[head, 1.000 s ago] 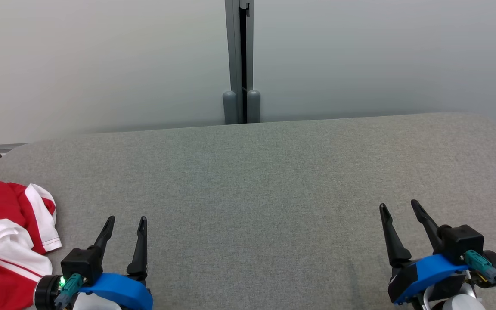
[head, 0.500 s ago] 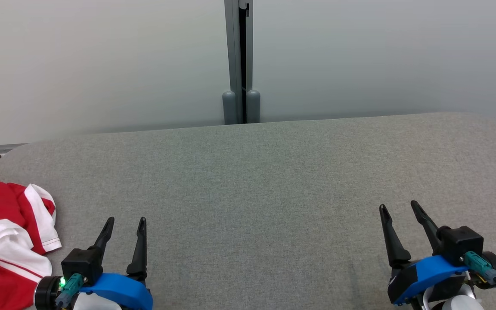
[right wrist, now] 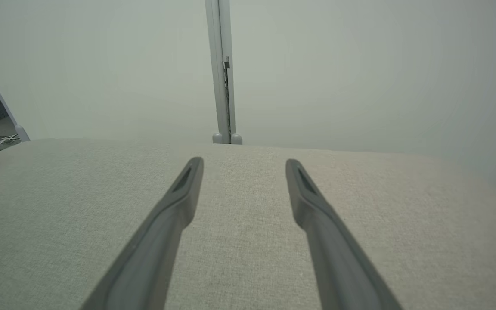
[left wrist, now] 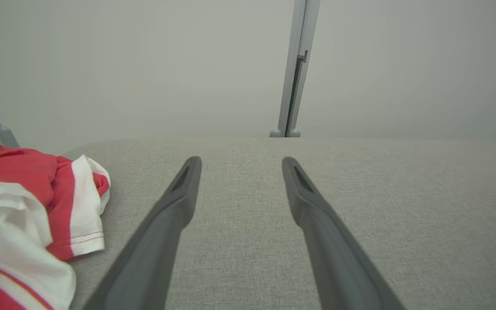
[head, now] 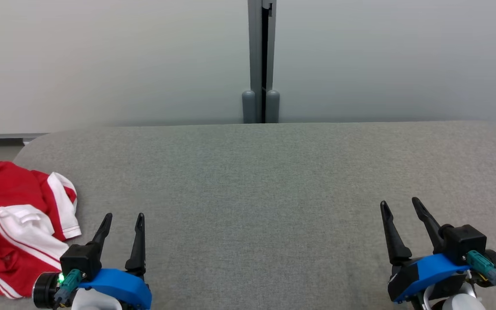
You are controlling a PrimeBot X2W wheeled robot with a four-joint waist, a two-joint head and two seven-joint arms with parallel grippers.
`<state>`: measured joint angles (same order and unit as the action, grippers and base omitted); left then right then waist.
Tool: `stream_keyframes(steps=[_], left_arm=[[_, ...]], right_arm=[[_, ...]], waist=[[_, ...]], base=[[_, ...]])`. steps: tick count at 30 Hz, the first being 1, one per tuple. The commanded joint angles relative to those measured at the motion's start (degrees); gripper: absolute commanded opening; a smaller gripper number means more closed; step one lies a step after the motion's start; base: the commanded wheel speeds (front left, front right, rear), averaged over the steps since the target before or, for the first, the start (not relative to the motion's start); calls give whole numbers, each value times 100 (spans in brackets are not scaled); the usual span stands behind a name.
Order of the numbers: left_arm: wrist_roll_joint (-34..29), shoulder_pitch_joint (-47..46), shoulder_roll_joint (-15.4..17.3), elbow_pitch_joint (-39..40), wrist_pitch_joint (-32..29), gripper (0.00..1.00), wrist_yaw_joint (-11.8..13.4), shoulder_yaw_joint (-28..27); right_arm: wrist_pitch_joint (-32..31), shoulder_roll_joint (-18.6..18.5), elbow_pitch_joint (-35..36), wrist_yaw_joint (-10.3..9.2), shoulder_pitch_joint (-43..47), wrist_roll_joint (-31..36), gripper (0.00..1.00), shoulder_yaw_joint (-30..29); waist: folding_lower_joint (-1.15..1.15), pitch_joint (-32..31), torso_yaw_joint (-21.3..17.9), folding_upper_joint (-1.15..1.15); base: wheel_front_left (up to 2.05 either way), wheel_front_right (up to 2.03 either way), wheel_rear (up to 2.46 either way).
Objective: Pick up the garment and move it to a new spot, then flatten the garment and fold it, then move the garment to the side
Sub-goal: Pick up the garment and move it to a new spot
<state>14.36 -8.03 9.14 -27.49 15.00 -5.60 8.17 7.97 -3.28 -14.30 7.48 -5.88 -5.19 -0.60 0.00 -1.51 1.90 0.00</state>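
Far left, the garment (head: 15,224) is a crumpled red and white heap on the left end of the grey fabric surface (head: 256,172), partly cut off by the frame. The heap runs roughly far-to-near in the head view, and a white-cuffed sleeve (head: 63,206) pokes out to the right, toward the left gripper (head: 125,215) just beside it. That one's fingers are spread, nothing in them. The right gripper (head: 399,201) is well apart on the other side, spread and empty too. Behind: pale wall panels (head: 101,64) joined by a grey post (head: 261,60).
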Motion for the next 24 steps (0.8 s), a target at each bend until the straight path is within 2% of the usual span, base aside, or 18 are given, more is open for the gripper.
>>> stream_keyframes(steps=[1,15,24], left_arm=[[19,-71,17,-3,26,100,27,-12],[66,-91,93,158,21,100,181,-244],[106,-26,56,286,22,100,208,-407]], right_arm=[[10,6,37,2,-14,-10,100,6],[-62,23,290,2,-69,-164,100,183],[-122,28,413,2,-81,-190,100,295]], waist=[[0,55,124,0],[0,160,1551,0],[0,237,2153,0]], base=[[0,0,0],[0,0,0],[0,0,0]])
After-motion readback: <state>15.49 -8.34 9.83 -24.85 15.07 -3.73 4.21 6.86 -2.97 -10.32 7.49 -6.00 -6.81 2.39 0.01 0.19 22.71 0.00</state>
